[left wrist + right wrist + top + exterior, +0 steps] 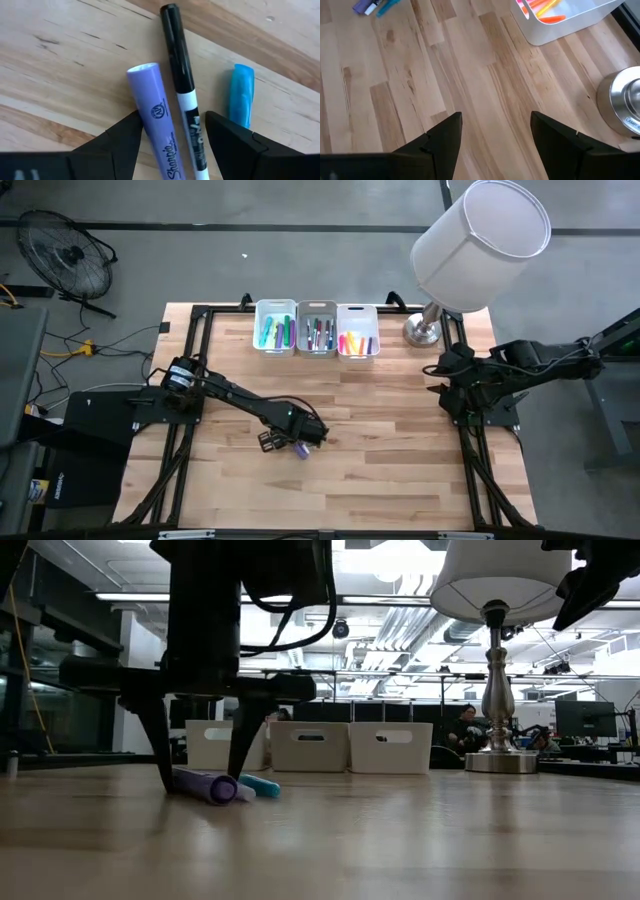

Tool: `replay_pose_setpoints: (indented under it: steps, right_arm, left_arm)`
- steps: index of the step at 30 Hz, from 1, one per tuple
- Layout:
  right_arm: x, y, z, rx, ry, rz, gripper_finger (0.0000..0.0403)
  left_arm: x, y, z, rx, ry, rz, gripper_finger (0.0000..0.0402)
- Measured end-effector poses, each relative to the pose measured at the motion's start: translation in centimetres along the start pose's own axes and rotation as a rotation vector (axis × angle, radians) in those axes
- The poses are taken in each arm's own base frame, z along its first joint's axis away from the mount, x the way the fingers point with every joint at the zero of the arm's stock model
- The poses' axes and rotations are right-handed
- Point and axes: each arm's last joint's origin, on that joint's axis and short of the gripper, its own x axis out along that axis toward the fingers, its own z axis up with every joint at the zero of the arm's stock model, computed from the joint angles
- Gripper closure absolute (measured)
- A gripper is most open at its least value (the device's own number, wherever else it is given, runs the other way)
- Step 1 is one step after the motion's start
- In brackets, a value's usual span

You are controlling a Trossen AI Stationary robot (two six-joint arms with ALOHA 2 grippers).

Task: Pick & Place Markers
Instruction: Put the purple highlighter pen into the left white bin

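- The left gripper (282, 442) reaches out over the middle of the wooden table (400, 450), its two fingers (122, 137) spread and lowered to the surface around a pair of markers.
- Between those open fingers lie a purple marker (155, 125) and a thin black-and-white marker (182, 85), side by side; neither is pinched.
- A teal marker (241, 97) lies just beside the pair, outside the far finger.
- From table height, the purple marker (205, 784) rests flat on the wood between the finger tips, the teal marker just outside them.
- Three white bins (316, 329) stand in a row at the table's far edge, each holding more markers: green and teal ones, dark red and purple ones, orange, pink and yellow ones.
- The right gripper (492, 142) waits at the table's right edge near a silver lamp base (422, 331), fingers spread and holding nothing.
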Motion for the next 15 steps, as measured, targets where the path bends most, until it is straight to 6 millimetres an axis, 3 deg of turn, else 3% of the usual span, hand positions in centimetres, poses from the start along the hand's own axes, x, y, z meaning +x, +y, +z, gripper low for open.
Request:
replay_pose_setpoints:
  steps: [15]
  right_arm:
    - [0.0, -0.05, -0.05, -0.006, 0.004, -0.008, 0.0179]
  left_arm:
    - [-0.31, -0.15, -0.01, 0.008, -0.026, -0.034, 0.0186]
